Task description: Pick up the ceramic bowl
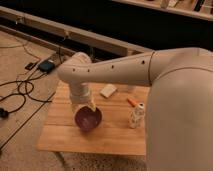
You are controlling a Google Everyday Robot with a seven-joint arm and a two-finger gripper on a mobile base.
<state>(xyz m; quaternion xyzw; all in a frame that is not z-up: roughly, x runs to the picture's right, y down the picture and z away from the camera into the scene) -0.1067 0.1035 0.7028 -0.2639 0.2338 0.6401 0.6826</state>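
While wrist-down over the table (116, 138), claw (85, 106) above ceramic bowl (89, 120).

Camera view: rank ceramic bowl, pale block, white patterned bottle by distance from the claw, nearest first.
1. The ceramic bowl, right under the claw, which hovers above it.
2. The pale block, further back, toward image right.
3. The white patterned bottle, farthest, on the image-right side.

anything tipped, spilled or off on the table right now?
Nothing stands out. The ceramic bowl sits on the wooden table with the gripper above it. The white patterned bottle is upright, the pale block lies flat, and a small orange item is beside the bottle. No spill visible.
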